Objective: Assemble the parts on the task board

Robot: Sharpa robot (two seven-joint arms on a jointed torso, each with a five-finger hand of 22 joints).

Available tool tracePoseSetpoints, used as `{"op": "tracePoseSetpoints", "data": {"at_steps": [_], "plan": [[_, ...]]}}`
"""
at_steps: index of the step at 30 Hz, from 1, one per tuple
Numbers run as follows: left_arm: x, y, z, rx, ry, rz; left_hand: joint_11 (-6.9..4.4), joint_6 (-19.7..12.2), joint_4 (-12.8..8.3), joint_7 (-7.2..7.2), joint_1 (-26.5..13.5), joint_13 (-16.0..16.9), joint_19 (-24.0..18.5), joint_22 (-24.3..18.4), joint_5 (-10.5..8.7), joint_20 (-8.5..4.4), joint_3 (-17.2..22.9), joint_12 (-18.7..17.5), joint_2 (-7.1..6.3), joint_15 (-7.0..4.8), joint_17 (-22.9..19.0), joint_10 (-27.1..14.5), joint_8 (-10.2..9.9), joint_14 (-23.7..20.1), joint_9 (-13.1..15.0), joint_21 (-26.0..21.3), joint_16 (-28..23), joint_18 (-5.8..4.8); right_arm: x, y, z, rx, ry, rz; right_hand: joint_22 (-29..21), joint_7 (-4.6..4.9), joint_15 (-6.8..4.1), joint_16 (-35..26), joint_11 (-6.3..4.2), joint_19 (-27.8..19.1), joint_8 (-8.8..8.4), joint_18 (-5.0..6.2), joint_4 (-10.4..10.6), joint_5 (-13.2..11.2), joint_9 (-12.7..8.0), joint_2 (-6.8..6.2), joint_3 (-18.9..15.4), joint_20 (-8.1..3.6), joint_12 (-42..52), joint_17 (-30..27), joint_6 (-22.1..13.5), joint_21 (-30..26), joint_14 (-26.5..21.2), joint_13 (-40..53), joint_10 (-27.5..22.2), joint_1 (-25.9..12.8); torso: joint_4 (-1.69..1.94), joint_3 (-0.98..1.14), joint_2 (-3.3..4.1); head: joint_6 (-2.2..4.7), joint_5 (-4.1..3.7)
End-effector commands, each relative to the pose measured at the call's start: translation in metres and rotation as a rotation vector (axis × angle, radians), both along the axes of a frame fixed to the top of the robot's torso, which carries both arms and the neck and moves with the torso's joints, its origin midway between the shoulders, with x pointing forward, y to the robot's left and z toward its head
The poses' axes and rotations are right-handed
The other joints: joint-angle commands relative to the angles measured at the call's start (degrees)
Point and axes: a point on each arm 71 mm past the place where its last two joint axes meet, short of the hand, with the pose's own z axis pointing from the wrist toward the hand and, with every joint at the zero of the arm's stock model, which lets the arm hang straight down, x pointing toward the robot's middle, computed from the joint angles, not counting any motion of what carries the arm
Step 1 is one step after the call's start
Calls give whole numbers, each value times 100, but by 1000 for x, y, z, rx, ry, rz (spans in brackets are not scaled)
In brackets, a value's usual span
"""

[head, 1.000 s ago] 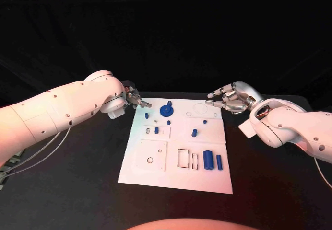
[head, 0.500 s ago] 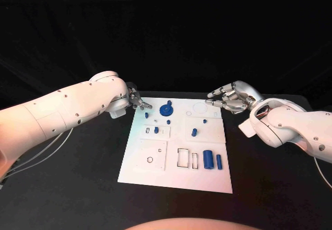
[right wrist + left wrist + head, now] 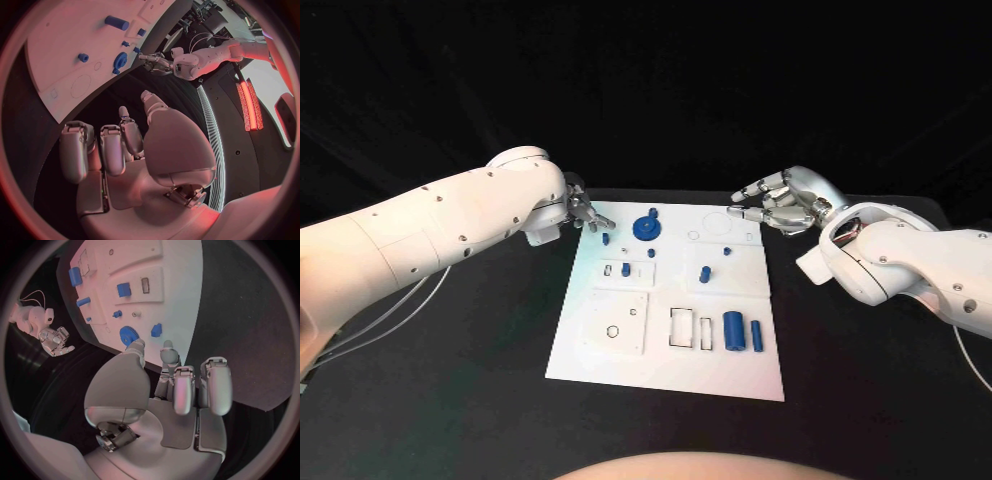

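The white task board (image 3: 625, 350) lies in the middle of the table. On its far end sit a blue gear (image 3: 648, 229) and a small blue piece (image 3: 609, 240); short blue pegs (image 3: 705, 275) and two blue cylinders (image 3: 734, 331) lie further down. My left hand (image 3: 583, 212) hovers at the board's far left corner, just beside the small blue piece (image 3: 156, 330) and near the gear (image 3: 129, 334), fingers apart and holding nothing. My right hand (image 3: 777, 207) hangs off the far right corner with loosely bent fingers and nothing in it. The right wrist view shows this hand (image 3: 125, 150) back from the board (image 3: 56, 55).
Black table (image 3: 877, 380) surrounds the board on all sides. White recessed frames (image 3: 616, 325) and round holes (image 3: 715, 228) mark the board's surface. The two white forearms reach in from either side, clear of the board's near half.
My left hand has shifted a little toward the board's far left corner and the small blue piece. The right hand has barely moved. The parts lie as before.
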Motion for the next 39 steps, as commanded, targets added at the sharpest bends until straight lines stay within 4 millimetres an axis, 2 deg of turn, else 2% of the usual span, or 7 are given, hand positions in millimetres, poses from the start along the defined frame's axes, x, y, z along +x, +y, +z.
{"op": "tracePoseSetpoints", "data": {"at_steps": [1, 22, 39], "plan": [[-1, -2, -2, 25, 29, -23, 5, 46, -2, -10, -24, 7, 34, 361, 20, -17, -33, 6, 27, -26, 1287, 29, 40, 534, -6, 14, 33, -45, 0, 2, 0, 1, -3, 13, 694, -8, -31, -24, -30, 130, 25, 71, 8, 35, -8, 11, -28, -50, -10, 491, -17, -28, 358, 344, 8, -48, 3, 0, -2, 1, -5], [-2, -8, -9, 14, 65, -36, -21, 98, -19, -38, 87, 25, 41, 378, 23, -31, -36, 33, 111, -48, 1288, 45, 79, 535, -34, 24, 33, -49, 0, 3, 0, 1, -3, 17, 695, -10, -33, -21, -31, 133, 28, 70, 10, 61, -9, 29, -32, -51, -3, 498, -16, -28, 361, 349, 13, -45, -1, 1, 6, -19, -11], [-1, -8, -10, -21, 63, -17, -36, 110, -41, -51, 395, 12, 37, 382, 25, -49, 26, 44, 361, -64, 1286, 44, 112, 534, -102, 24, 32, -48, 0, 4, 0, 1, -2, 20, 695, -10, -33, -24, -32, 133, 30, 70, 11, 73, -9, 41, -31, -52, 3, 495, -14, -29, 361, 353, 17, -43, -3, 2, -1, -32, -11]]}}
